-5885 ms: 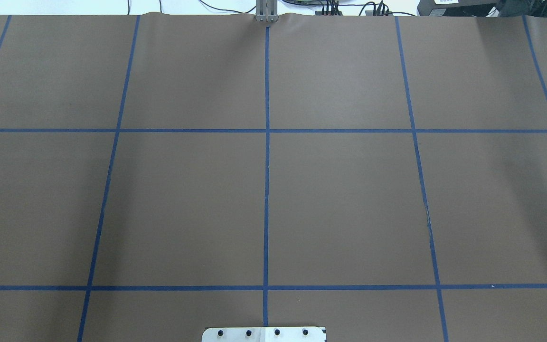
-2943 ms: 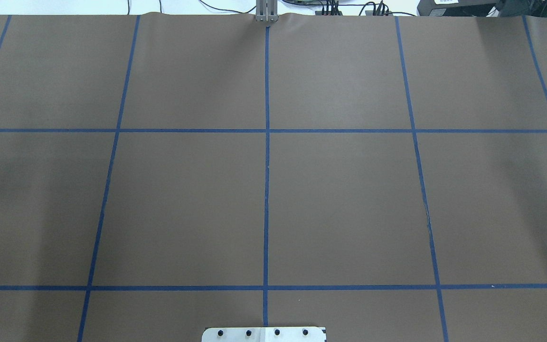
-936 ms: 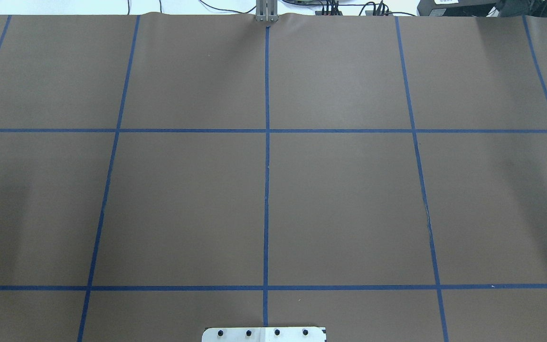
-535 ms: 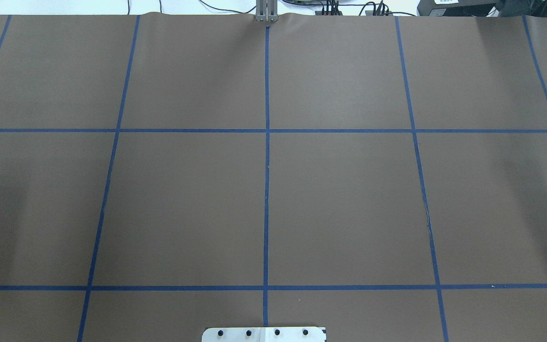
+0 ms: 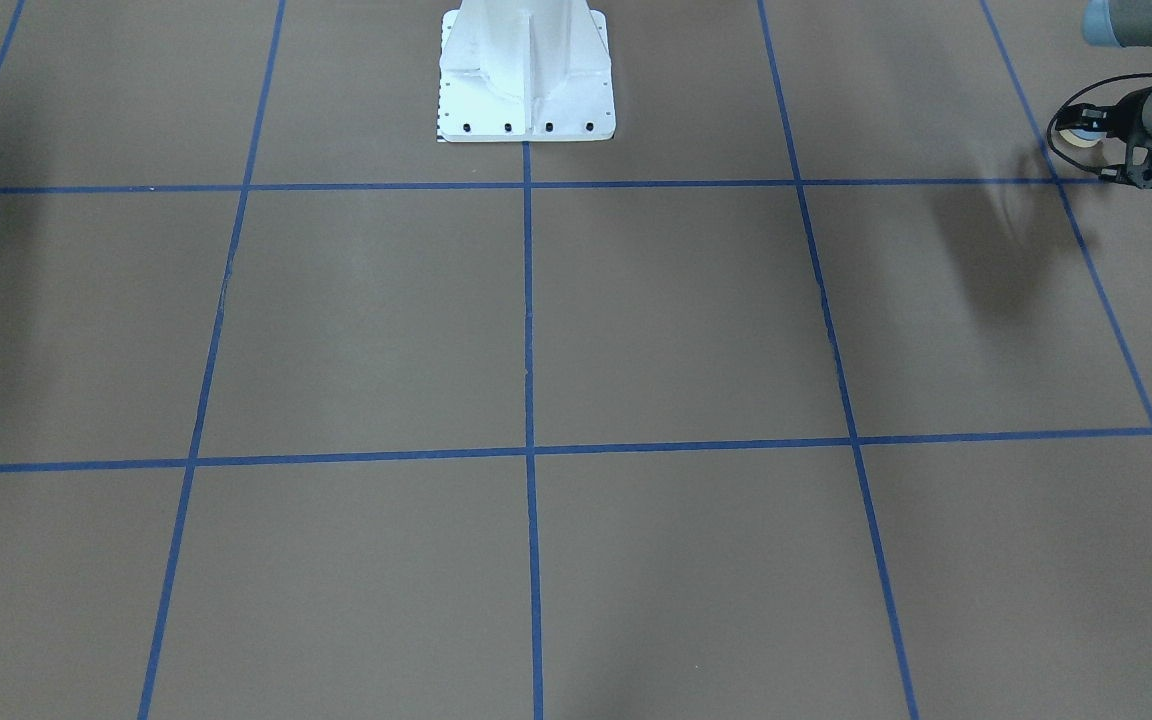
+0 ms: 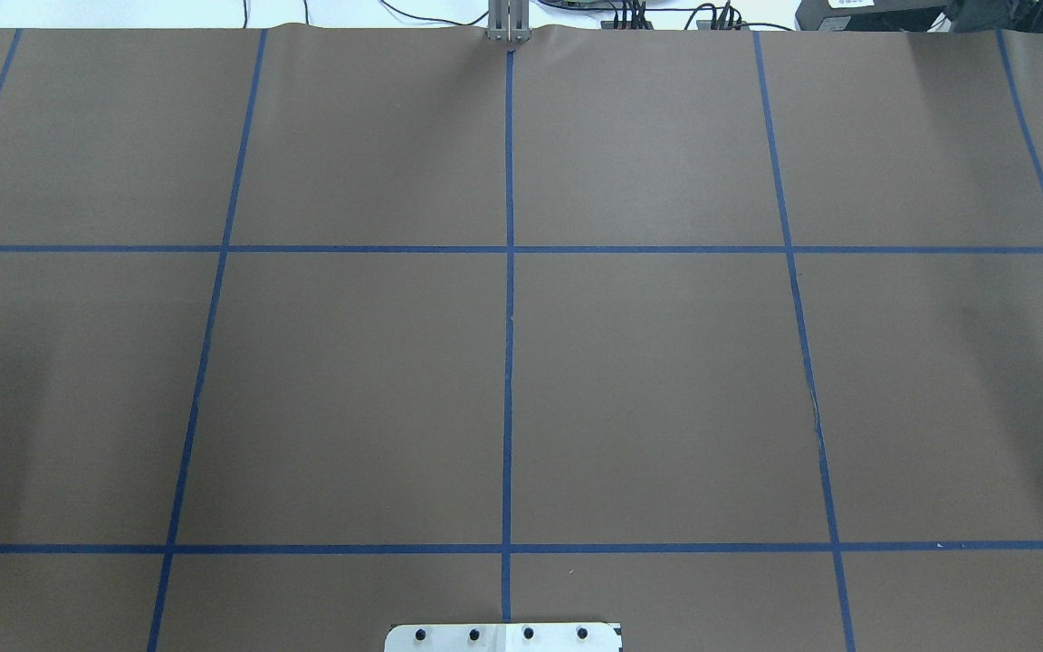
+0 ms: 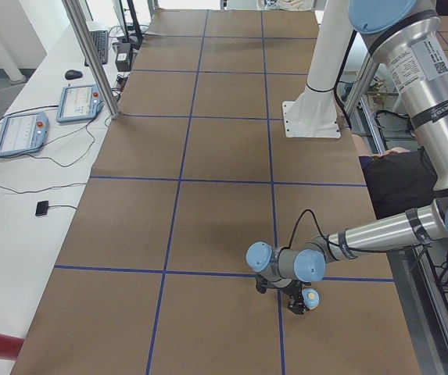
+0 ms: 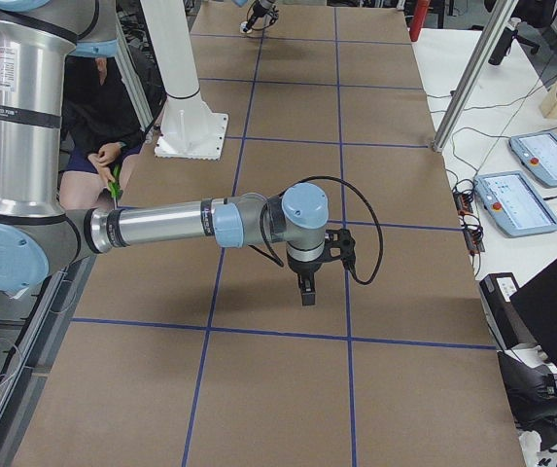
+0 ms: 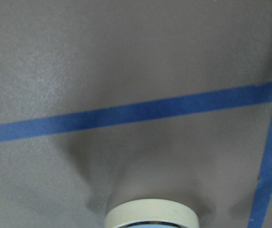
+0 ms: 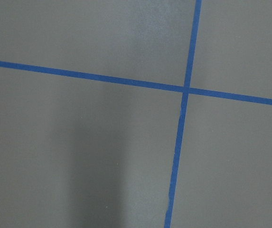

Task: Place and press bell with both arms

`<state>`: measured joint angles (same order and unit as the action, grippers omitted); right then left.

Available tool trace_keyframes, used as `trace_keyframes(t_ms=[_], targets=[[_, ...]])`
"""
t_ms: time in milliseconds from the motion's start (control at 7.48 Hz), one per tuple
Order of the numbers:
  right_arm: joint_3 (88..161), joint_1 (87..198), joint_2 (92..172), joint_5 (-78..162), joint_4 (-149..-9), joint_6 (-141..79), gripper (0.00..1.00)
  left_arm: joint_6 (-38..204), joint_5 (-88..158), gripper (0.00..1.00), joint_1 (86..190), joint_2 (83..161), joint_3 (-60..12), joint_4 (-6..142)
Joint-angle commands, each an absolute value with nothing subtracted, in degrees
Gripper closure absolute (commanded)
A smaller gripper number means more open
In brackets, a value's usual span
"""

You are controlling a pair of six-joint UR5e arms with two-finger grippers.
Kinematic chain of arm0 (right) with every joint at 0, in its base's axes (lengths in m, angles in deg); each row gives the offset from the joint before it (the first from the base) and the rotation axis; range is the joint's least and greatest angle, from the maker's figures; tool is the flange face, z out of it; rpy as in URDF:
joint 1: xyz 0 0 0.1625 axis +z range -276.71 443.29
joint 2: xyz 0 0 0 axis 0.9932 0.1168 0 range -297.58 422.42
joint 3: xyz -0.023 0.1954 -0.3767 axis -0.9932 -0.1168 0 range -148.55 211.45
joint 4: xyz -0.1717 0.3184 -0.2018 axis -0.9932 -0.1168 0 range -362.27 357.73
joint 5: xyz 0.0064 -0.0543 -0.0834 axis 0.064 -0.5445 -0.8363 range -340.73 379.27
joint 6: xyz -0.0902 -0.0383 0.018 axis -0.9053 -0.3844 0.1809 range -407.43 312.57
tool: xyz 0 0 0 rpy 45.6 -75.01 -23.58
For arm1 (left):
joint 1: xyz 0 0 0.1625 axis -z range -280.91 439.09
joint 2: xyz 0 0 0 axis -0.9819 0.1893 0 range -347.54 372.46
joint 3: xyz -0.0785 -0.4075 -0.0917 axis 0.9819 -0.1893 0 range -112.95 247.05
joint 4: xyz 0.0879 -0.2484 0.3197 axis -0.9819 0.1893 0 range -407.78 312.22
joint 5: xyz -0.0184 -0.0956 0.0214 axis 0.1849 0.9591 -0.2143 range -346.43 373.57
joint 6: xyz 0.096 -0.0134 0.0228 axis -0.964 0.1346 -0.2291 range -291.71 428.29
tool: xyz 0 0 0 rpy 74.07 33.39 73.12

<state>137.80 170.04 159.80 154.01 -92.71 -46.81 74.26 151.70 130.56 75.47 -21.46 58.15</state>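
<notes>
The bench (image 6: 349,380) is brown with a blue tape grid (image 6: 509,362). The bell (image 9: 151,213) shows a cream ring; the pedestal (image 5: 526,70) is white.

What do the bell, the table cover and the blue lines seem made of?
The bell: painted metal or plastic, perhaps; smooth light-blue dome, cream button. The table cover: matte brown paper-like sheet, wrinkled at its far edge. The blue lines: likely tape; flat strips.

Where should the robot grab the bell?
Pinch the dome's two sides, coming from above. The bell is round, with a cream ring flaring out at the base, so a gripper closing just above that ring should not slip off. The left gripper seems to be starting to close on it now.
</notes>
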Motion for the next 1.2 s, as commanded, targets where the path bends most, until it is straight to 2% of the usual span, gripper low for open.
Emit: trace_keyframes(t_ms=[0,134,268,535,803,1070], targets=[[137.8,170.0,159.8,154.0,-92.7,-46.8,0.00,74.3,151.7,0.42,130.4,75.6,-21.5,58.4],[137.8,170.0,159.8,154.0,-92.7,-46.8,0.00,74.3,151.6,0.53,130.4,75.5,-21.5,58.4],[137.8,170.0,159.8,154.1,-92.7,-46.7,0.00,74.1,151.6,0.59,130.3,75.5,-21.5,58.6],[137.8,170.0,159.7,154.1,-92.7,-46.6,0.00,73.9,151.7,0.59,130.4,74.6,-22.5,60.7],[137.8,170.0,159.7,154.1,-92.6,-46.6,0.00,74.4,151.9,0.61,130.6,72.2,-29.0,60.2],[137.8,170.0,159.7,154.0,-92.5,-46.9,0.00,75.2,151.9,0.61,130.9,73.0,-31.9,60.0]])
